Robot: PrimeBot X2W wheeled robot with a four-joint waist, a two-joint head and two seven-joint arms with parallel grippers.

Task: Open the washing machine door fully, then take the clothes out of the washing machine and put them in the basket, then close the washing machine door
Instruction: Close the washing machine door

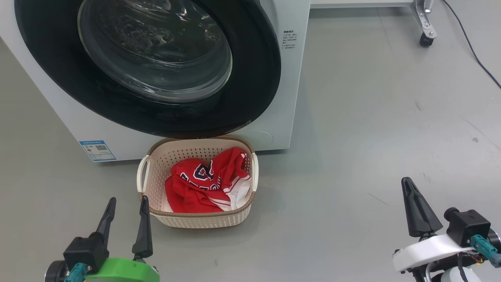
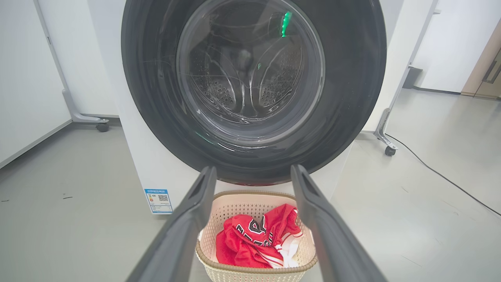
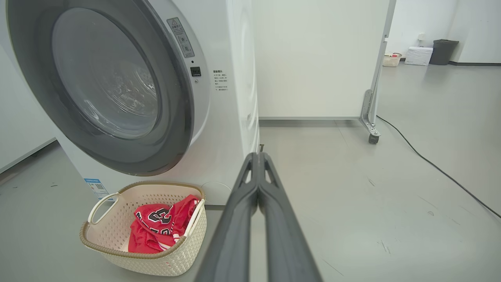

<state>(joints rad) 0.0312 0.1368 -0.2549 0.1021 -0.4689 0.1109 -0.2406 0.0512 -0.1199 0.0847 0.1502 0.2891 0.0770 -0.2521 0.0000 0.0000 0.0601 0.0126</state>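
Partly open washing machine door (image 1: 254, 78) on the washing machine (image 1: 297, 78); clothes (image 1: 195, 188) inside the basket (image 1: 203, 222) at its base — wide grey floor (image 1: 372, 137) rightward. Left gripper (image 1: 129, 199) spread, right gripper (image 1: 407, 182) pinched together — both empty.

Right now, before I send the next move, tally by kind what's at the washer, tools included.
washing machine: 1
door: 1
basket: 1
red clothes heap, in the basket: 1 (separate pieces cannot be counted)
left tool, open: 1
right tool, shut, holding nothing: 1
total: 6
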